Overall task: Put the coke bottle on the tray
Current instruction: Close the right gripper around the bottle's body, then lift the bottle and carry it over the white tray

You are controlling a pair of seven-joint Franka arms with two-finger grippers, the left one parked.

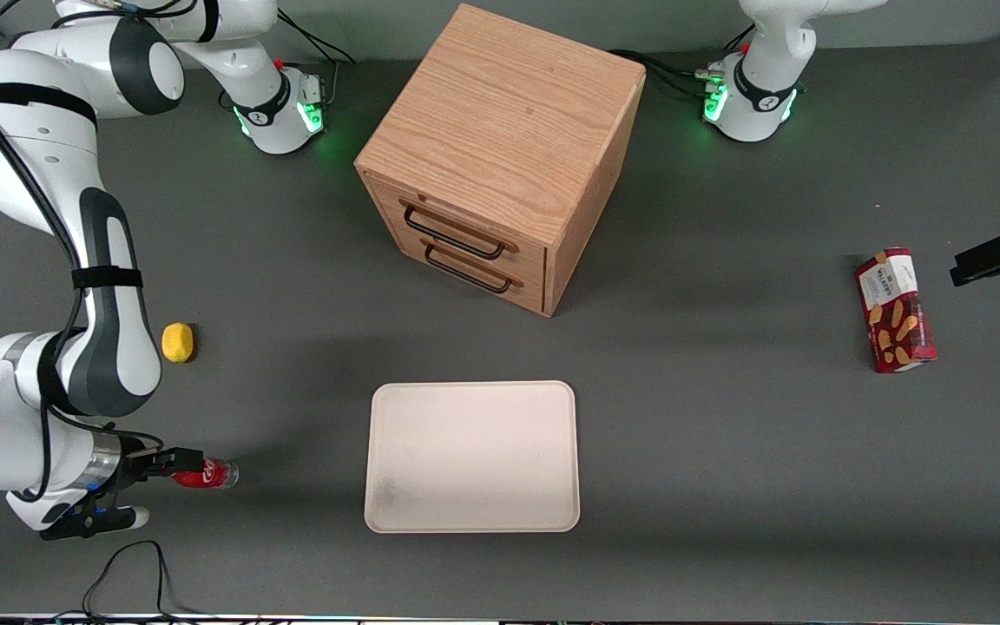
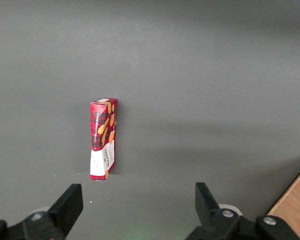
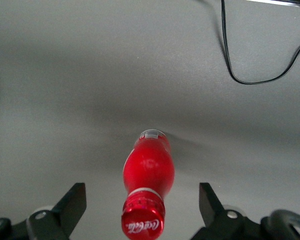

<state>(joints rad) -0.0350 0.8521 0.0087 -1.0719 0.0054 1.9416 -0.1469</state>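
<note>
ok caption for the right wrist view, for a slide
Open gripper straddling the cap end of the coke bottle standing on the grey table, not yet grasped.

Grey table (image 1: pixel 726 451): tray (image 1: pixel 472 456), drawer cabinet (image 1: pixel 500 156), lemon (image 1: pixel 177 341), biscuit box (image 1: pixel 895 309).

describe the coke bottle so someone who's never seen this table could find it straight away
Start at the cream tray lying nearer the front camera than the wooden drawer cabinet, then look toward the working arm's end of the table. The coke bottle stands upright there, between the fingers of the open gripper. Its red cap and label set it apart from the yellow lemon nearby.
</note>
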